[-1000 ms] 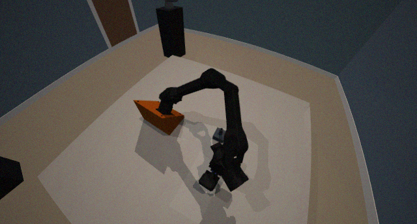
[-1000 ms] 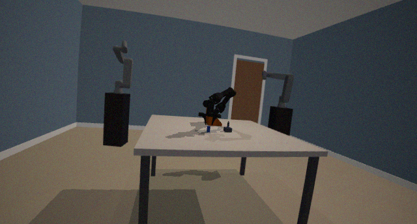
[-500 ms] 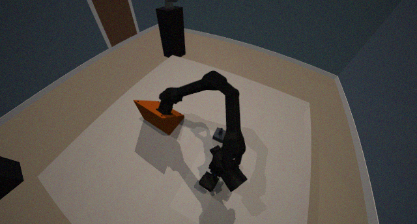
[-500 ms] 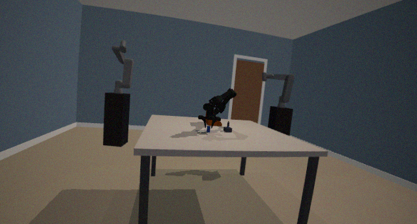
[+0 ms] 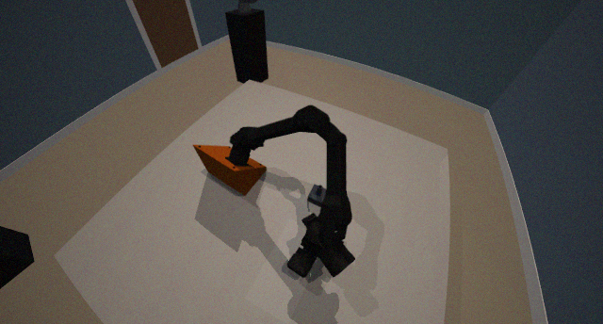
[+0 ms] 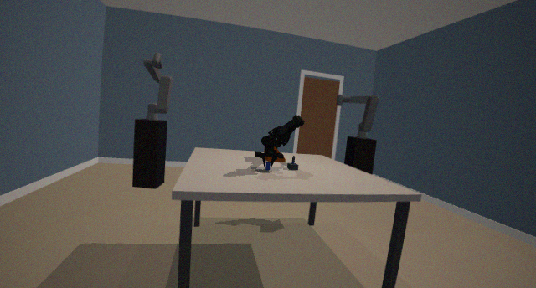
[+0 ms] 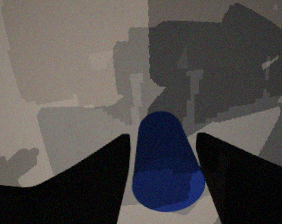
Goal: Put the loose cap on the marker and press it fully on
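The blue cap [image 6: 268, 167] [image 7: 167, 187] stands upright on the table between my fingertips. My gripper [image 6: 268, 162] [image 7: 162, 140] is partly open around it. In the wrist view a narrow gap shows left of the cap, while its right side lies very close to the right finger; contact there is unclear. In the top view the arm hides most or all of the cap. The dark holder block [image 5: 313, 200] [image 6: 292, 167] stands to one side, with the marker [image 6: 293, 159] upright in it and uncapped.
The arm's orange base [image 5: 226, 173] stands on the pale table [image 5: 400, 173] [image 6: 234, 185], behind the gripper in the exterior view. The upper arm and forearm arch over the table near the holder. Shadows of the arm fall around the cap.
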`<state>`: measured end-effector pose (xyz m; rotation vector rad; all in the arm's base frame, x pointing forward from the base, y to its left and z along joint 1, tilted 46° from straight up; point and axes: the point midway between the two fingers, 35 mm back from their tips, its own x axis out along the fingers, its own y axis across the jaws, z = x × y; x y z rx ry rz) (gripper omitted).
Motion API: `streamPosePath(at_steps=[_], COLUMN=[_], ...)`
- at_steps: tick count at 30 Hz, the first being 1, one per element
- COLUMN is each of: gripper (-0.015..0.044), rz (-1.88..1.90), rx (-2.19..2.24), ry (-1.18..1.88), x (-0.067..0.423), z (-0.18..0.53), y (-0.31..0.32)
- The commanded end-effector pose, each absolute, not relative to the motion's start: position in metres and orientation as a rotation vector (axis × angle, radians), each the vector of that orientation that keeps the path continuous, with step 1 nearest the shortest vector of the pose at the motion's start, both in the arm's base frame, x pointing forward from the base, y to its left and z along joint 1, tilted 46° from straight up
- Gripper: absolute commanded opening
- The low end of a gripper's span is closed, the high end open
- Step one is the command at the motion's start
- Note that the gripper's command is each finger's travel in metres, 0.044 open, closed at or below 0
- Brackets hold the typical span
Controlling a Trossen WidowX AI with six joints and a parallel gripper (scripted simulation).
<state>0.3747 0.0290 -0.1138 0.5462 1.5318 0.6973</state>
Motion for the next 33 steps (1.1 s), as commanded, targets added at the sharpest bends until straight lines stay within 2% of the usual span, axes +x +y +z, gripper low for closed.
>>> streamPosePath(at_steps=[1,9,12,33], gripper=[0.0131,0.0078,0.0,0.0], rz=[0.697,0.697,0.696,0.694], rx=[0.556,0.556,0.556,0.554], ry=[1.533,1.533,1.533,1.534], x=[0.374,0.374,0.375,0.378], z=[-0.114,-0.115,-0.111,-0.065], y=[0.03,0.03,0.026,-0.011])
